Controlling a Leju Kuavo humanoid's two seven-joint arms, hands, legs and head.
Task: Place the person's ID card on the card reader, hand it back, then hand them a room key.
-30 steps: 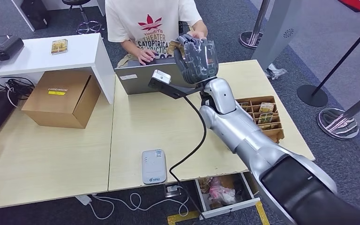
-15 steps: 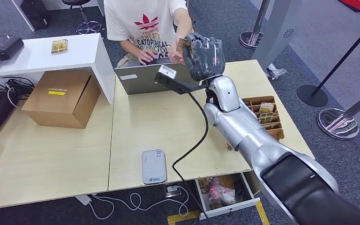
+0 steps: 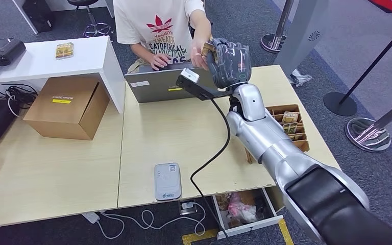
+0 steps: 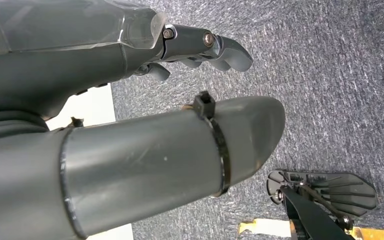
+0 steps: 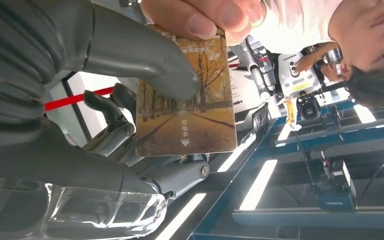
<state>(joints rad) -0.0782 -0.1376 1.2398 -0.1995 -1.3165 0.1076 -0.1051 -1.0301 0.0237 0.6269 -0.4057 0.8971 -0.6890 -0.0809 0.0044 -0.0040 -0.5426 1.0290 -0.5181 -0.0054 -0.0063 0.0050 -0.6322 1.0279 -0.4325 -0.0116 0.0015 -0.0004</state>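
Autumn-print card [image 5: 185, 112] is getting released by the right hand [image 3: 228, 62] while the person's fingers [image 5: 205, 17] are grabbing it, so probably key handoff finishing.

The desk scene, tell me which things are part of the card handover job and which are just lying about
Part of the job:
- card, being released by the right hand
- person's hand, gripping the card's far edge
- card reader, near the table's front edge
- card rack, beside the right arm

Just lying about:
- cardboard box
- laptop
- open drawer
- stanchion bases
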